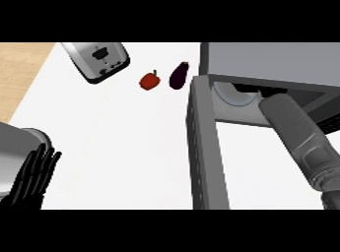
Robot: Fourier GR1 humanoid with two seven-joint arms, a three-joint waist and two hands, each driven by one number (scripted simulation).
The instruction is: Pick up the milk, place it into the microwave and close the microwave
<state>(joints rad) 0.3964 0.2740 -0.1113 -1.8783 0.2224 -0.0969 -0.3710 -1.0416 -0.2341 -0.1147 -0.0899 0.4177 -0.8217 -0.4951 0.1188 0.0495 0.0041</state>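
Observation:
The grey microwave (pixel 274 61) stands at the right with its door (pixel 205 147) swung open toward me, seen edge-on. Part of the pale turntable plate (pixel 233 96) shows inside. My right forearm (pixel 296 130) reaches up into the microwave's opening, and its hand is hidden in there. No milk shows in the head view; it may be hidden inside the microwave. My left hand (pixel 30 179) rests open at the lower left, fingers straight and pointing up, holding nothing.
A silver toaster (pixel 98 60) lies at the back of the white counter (pixel 114 138). A red pepper (pixel 150 80) and a dark eggplant (pixel 179 75) sit just left of the microwave. The counter's left edge meets wooden floor (pixel 9 74).

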